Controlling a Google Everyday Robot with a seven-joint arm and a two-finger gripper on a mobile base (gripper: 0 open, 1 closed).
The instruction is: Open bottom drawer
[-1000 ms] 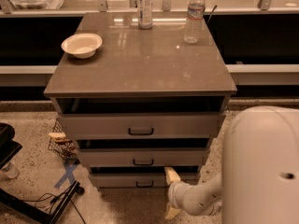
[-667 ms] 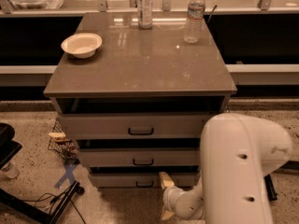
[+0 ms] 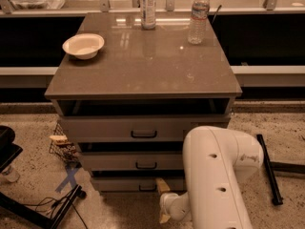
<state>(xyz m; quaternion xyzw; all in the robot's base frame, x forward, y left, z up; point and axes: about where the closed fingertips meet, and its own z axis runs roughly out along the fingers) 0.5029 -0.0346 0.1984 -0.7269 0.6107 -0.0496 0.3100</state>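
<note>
Speckled flooring lies under a three-drawer cabinet whose bottom drawer [image 3: 119, 184] is the lowest front, with a black handle [image 3: 147, 188] at its centre. Just right of that handle sits the tool [image 3: 162, 202], its two tan fingers spread apart and gripping nothing, the upper one close to the drawer front. Up on the surface [image 3: 143, 75] stand a white bowl [image 3: 83, 45] and two bottles [image 3: 198, 15].
</note>
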